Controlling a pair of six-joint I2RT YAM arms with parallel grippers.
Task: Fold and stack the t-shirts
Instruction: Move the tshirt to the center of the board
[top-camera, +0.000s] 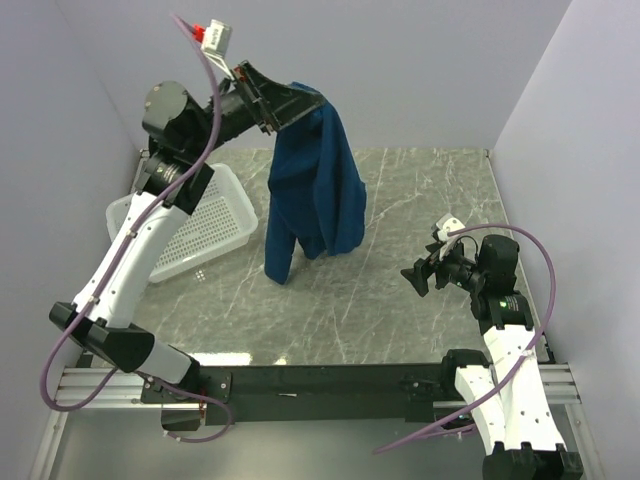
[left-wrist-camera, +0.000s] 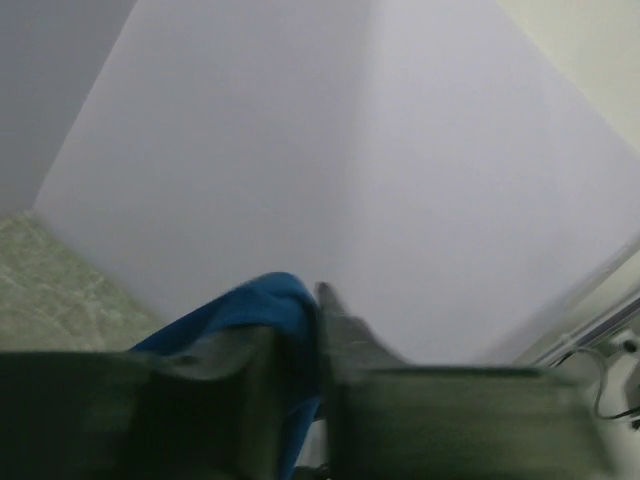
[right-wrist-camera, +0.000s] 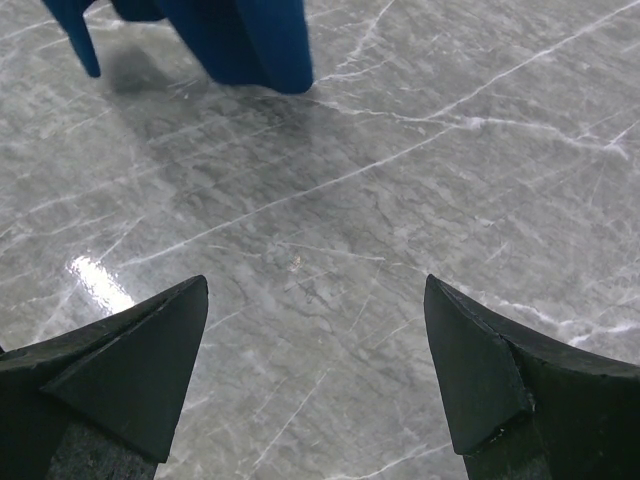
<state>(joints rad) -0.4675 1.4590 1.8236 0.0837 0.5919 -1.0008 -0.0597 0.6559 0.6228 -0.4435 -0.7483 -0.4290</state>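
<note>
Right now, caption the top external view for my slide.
Left tool holds the dark blue t-shirt hanging over the marble table, white basket beside it; right tool open, empty.

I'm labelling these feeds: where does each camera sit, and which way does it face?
Top external: overhead behind the robot, looking down on the table; left arm and right arm show.
Left wrist: on the raised left gripper, facing the wall; its jaws pinch the t-shirt.
Right wrist: low, facing the table; the open right gripper frames it.
Shared: all three see the t-shirt.
</note>
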